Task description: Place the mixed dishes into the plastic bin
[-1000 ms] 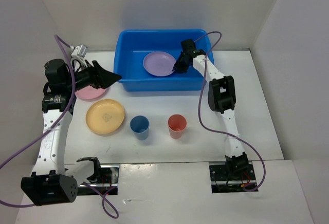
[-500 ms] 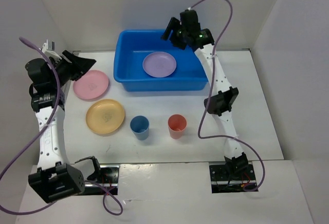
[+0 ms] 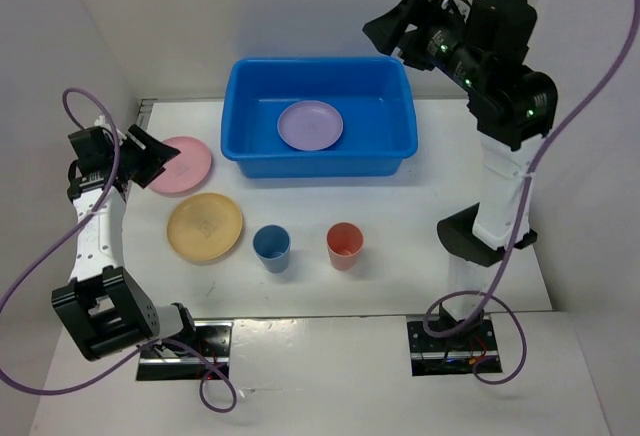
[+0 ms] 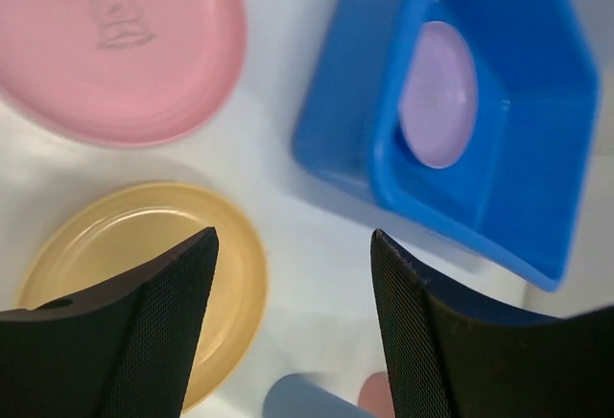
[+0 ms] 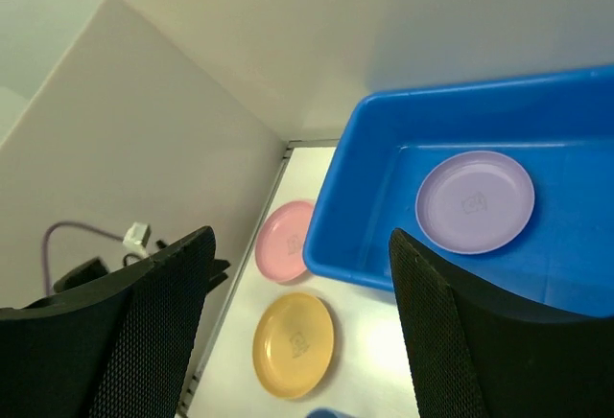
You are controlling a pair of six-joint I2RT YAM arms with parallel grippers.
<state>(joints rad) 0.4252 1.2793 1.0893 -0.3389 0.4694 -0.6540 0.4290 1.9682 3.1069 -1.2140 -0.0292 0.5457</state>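
The blue plastic bin (image 3: 395,96) stands at the back of the table with the lilac plate (image 3: 310,124) lying flat inside it. The pink plate (image 3: 185,166) and the yellow-orange plate (image 3: 205,227) lie on the table left of the bin. The blue cup (image 3: 271,248) and the coral red cup (image 3: 344,246) stand upright in front. My left gripper (image 3: 160,156) is open and empty, raised by the pink plate's left edge. My right gripper (image 3: 385,28) is open and empty, raised high above the bin's back right corner. The bin (image 4: 518,188), lilac plate (image 4: 437,94), pink plate (image 4: 115,44) and yellow-orange plate (image 4: 225,265) show in the left wrist view.
White walls close the table in at the back, left and right. Purple cables loop from both arms. In the right wrist view the bin (image 5: 355,207), lilac plate (image 5: 475,202), pink plate (image 5: 285,241) and yellow-orange plate (image 5: 295,343) lie far below.
My right gripper has let go of the lilac plate in the bin, then risen up and back to the right. My left arm has drawn back left, uncovering the pink plate.
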